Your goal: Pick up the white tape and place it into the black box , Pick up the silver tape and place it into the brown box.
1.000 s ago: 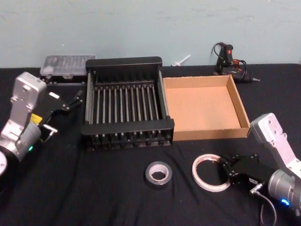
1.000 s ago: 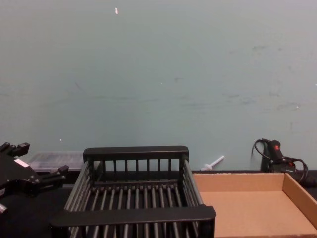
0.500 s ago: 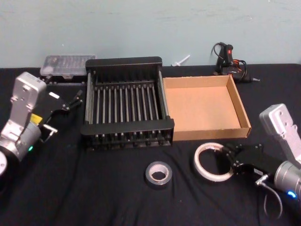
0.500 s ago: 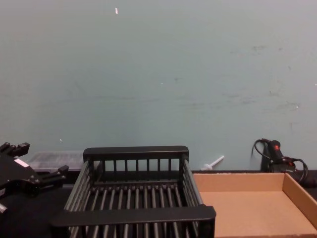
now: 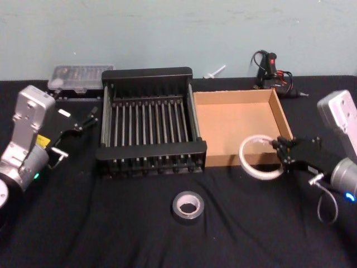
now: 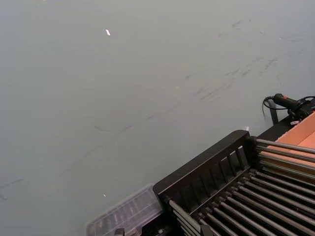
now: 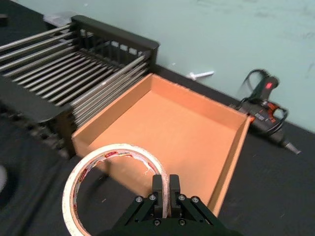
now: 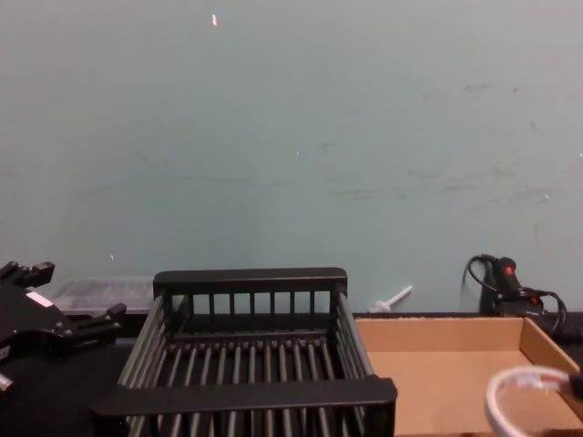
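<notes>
My right gripper [image 5: 280,152] is shut on the rim of the white tape [image 5: 257,158] and holds it in the air at the front right edge of the brown box [image 5: 237,125]. In the right wrist view the white tape [image 7: 115,149], red print inside, stands on edge before the gripper [image 7: 166,189], with the brown box [image 7: 182,123] beyond. The tape [image 8: 524,381] also shows low in the chest view. The silver tape [image 5: 188,206] lies flat on the cloth in front of the black box [image 5: 152,151]. My left gripper [image 5: 91,118] hangs open, parked left of the black box.
A clear plastic case [image 5: 79,76] sits behind the black box at the back left. A glue gun with its cable [image 5: 274,71] lies behind the brown box, and a small white nozzle [image 5: 215,71] rests by the wall. Black cloth covers the table.
My right gripper lifted the white tape off the cloth and carried it back and to the right, up to the brown box's front edge. The left arm and silver tape stayed still.
</notes>
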Robot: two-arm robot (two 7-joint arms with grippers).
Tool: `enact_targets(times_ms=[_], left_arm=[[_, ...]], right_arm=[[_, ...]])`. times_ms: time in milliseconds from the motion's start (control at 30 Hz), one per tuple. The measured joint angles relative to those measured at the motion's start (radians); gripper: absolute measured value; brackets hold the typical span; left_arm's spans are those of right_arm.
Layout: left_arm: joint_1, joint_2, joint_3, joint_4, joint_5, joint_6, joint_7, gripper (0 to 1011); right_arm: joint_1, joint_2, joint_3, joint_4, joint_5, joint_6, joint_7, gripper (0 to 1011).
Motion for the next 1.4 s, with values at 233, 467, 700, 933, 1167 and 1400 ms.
enact_targets(times_ms=[233, 467, 700, 933, 1167, 1400], left_arm=[[0.000, 0.000, 0.000, 0.000, 0.000, 0.000, 0.000, 1001], [0.000, 0.000, 0.000, 0.000, 0.000, 0.000, 0.000, 1001], [0.000, 0.000, 0.000, 0.000, 0.000, 0.000, 0.000, 1001], [0.000, 0.000, 0.000, 0.000, 0.000, 0.000, 0.000, 1001], [0.000, 0.000, 0.000, 0.000, 0.000, 0.000, 0.000, 1002], [0.000, 0.000, 0.000, 0.000, 0.000, 0.000, 0.000, 1001]], right_arm=[[0.104, -0.035, -0.018, 0.072, -0.043, -0.004, -0.004, 87], [0.211, -0.083, -0.051, 0.147, -0.081, -0.023, 0.010, 87], [0.313, -0.142, -0.098, 0.234, -0.116, -0.058, 0.033, 87], [0.394, -0.204, -0.136, 0.320, -0.143, -0.110, 0.039, 87], [0.468, -0.267, -0.175, 0.419, -0.173, -0.208, 0.047, 87], [0.526, -0.325, -0.217, 0.529, -0.212, -0.320, 0.051, 87]])
